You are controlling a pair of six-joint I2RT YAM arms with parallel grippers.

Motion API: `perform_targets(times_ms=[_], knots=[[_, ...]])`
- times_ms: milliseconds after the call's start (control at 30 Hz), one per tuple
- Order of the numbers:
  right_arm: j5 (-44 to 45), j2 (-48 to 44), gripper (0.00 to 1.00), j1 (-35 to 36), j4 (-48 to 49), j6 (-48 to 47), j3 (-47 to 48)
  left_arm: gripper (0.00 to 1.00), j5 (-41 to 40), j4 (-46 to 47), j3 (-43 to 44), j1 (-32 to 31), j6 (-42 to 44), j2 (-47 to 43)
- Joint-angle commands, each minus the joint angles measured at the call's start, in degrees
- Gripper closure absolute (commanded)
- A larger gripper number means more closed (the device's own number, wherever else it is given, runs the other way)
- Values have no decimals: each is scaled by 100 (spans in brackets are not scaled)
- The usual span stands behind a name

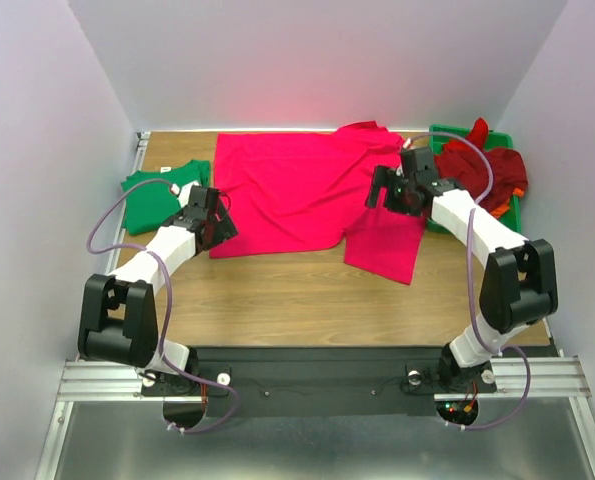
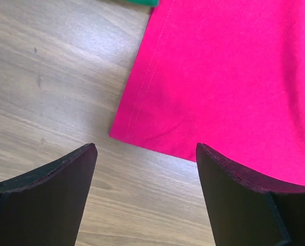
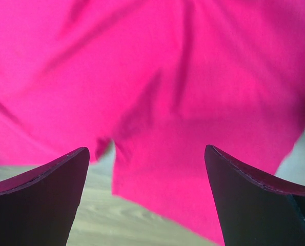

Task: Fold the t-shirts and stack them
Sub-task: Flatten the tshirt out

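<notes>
A bright pink-red t-shirt [image 1: 287, 190] lies spread flat on the wooden table, one sleeve [image 1: 385, 245] reaching toward the front right. A folded green t-shirt [image 1: 157, 195] lies at the far left. Dark red and orange shirts [image 1: 482, 165] are heaped in the tray at the right. My left gripper [image 1: 217, 215] is open and empty over the shirt's near-left corner [image 2: 142, 133]. My right gripper [image 1: 392, 195] is open and empty above the sleeve [image 3: 193, 169].
A green plastic tray [image 1: 445, 133] stands at the back right against the wall. White walls close in the table on three sides. Bare wood [image 1: 297, 300] shows along the front, between the shirt and the arm bases.
</notes>
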Motion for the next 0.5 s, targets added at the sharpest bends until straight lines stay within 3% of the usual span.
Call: perform_targets(times_ms=[0,233,467], knots=[[-12,-535,0,-44,-34,397,-389,12,-179,54,-141,10,-380,-158],[-170,-773,0,-53,-52,397,-742,26,-171,326,-334,247,-451,-26],[-144,-940,0,-61,-52,723,-1050,30,40,502,-299,282,-460,386]])
